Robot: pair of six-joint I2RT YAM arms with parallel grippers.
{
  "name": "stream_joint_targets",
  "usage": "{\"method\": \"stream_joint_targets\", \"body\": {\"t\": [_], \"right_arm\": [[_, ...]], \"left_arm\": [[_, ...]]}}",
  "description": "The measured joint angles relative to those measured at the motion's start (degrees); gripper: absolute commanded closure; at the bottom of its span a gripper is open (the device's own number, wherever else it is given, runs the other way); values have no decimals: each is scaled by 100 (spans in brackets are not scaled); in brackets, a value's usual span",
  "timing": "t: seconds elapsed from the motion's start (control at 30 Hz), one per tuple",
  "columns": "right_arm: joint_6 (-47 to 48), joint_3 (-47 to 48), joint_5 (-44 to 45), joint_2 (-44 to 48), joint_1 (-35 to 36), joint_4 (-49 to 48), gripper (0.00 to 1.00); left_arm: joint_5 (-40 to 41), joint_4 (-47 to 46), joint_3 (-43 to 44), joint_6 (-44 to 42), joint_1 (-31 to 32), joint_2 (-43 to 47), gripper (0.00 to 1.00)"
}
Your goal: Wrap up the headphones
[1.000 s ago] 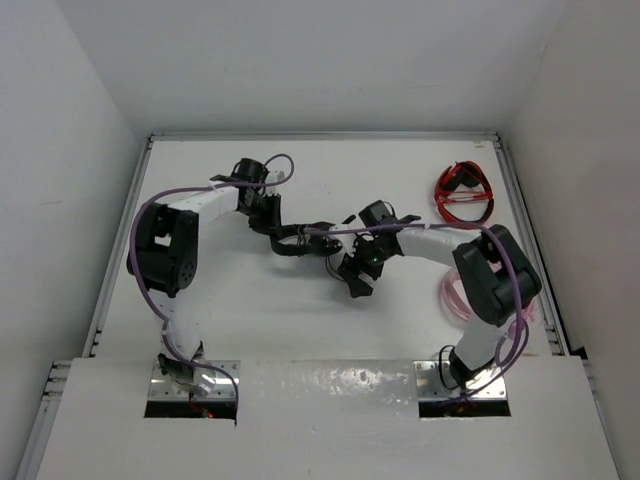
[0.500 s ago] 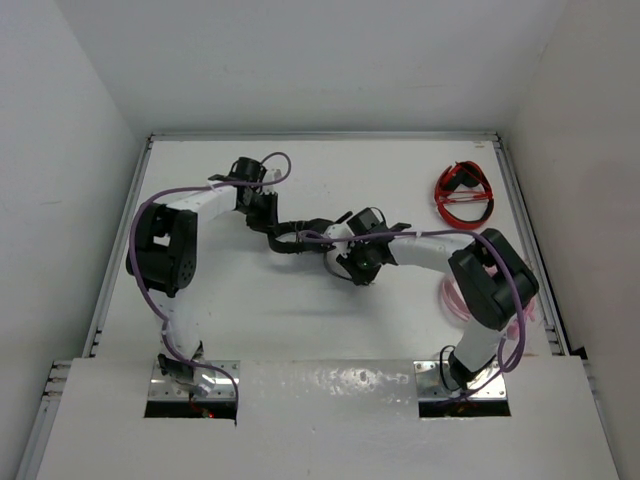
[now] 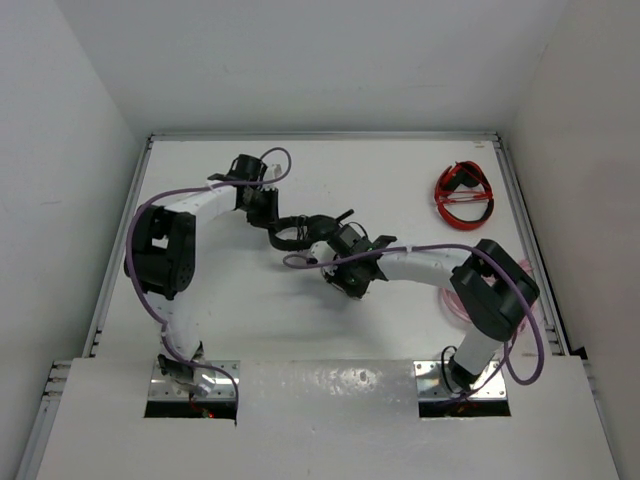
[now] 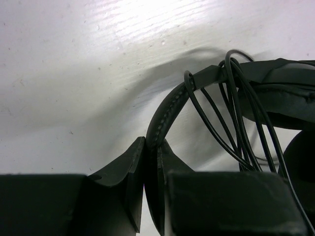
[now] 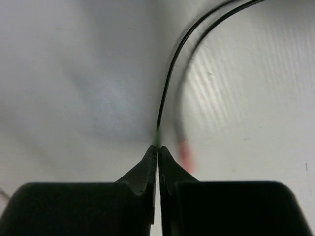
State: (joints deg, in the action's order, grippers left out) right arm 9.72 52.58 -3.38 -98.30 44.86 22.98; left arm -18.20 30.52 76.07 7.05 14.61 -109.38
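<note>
The black headphones lie mid-table between both arms. My left gripper is shut on their stitched headband, which rises from between the fingers in the left wrist view. Several turns of thin black cable loop over the band, and a padded earcup shows at the right. My right gripper is shut on the cable just at its greenish plug end. A pinkish plug hangs blurred beside the right finger. In the top view the right gripper sits just right of the headset.
Red headphones lie at the back right. Pink headphones show partly under the right arm's elbow. Raised rails border the table on the left and right.
My right gripper swung left toward the headset and closed from wide open onto the cable end. The left gripper kept its hold; the headset shifted slightly away.
</note>
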Motion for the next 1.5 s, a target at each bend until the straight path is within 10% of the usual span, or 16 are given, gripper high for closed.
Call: {"method": "stream_joint_targets", "body": {"t": [0.5, 0.9, 1.5], "right_arm": [[-426, 1198, -614, 234, 391, 219, 100], [-925, 317, -905, 376, -175, 109, 35], [-981, -723, -544, 1071, -385, -649, 27]], "left_arm": [[1075, -398, -210, -490, 1043, 330, 100], [1419, -658, -271, -590, 1005, 330, 100], [1893, -2046, -1130, -885, 1366, 367, 100]]}}
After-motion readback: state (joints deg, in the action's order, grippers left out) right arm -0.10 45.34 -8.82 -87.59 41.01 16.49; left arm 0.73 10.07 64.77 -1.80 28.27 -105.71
